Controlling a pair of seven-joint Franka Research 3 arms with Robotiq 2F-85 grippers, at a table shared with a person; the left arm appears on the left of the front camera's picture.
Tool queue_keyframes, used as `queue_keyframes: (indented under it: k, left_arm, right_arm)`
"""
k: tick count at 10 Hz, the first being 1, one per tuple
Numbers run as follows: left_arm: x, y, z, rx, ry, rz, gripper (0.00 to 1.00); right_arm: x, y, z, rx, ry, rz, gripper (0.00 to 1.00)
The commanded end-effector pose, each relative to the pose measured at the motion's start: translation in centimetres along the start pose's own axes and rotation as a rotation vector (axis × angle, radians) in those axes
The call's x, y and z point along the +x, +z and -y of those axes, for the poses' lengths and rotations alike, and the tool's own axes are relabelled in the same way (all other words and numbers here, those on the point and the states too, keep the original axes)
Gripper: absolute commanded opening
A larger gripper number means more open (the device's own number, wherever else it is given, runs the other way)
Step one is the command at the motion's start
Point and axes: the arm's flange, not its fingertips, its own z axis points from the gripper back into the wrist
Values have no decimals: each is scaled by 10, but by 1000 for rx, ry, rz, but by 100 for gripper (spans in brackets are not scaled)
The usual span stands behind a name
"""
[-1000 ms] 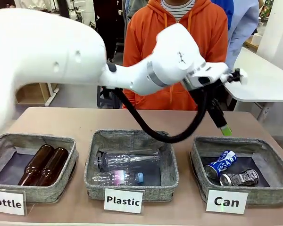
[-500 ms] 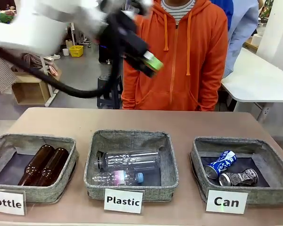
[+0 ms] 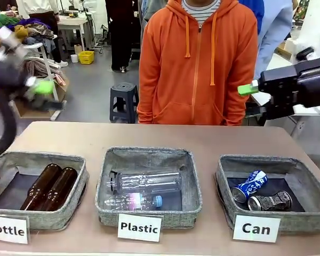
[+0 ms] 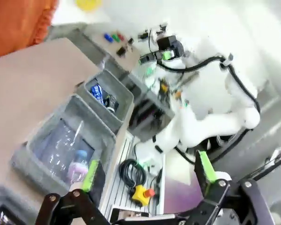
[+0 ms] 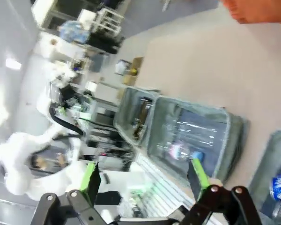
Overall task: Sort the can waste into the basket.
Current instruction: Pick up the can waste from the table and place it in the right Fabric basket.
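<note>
The blue can (image 3: 249,185) and the dented silver can (image 3: 271,201) lie side by side inside the grey basket (image 3: 224,178) signed "Can" at the right. My left gripper (image 3: 42,88) is a blur high at the far left, away from the table. In the left wrist view it (image 4: 147,171) is open and empty, with the Can basket (image 4: 124,96) and the blue can (image 4: 97,91) far off. High at the right edge, my right gripper (image 3: 249,90) hangs above and behind the Can basket. The right wrist view shows it (image 5: 144,174) open and empty.
The "Plastic" basket (image 3: 108,184) in the middle holds two clear bottles (image 3: 145,182). At the left, the "Bottle" basket (image 3: 80,184) holds two brown bottles (image 3: 49,188). A person in an orange hoodie (image 3: 202,64) stands at the far edge. Bare tabletop (image 3: 149,136) lies behind the baskets.
My left arm swung from above the Can basket up and across to the far left. The right gripper came into view at the right edge. Both cans lie as before.
</note>
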Motion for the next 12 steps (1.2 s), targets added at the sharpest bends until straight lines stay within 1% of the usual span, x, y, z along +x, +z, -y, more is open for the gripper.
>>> queue_keyframes:
  k: [1, 2, 3, 12]
  left_arm:
    - [-45, 31, -23, -47, -2, 234, 100]
    - [-57, 38, -38, -43, 2, 296, 100]
    - [-39, 28, -15, -10, 30, 119, 100]
    - [-39, 28, -15, -10, 30, 119, 100]
  right_arm:
    - [4, 14, 11, 88, -66, 51, 100]
    - [-9, 19, 8, 18, -9, 47, 100]
    - [3, 0, 11, 54, -55, 11, 100]
    - [3, 0, 11, 54, -55, 11, 100]
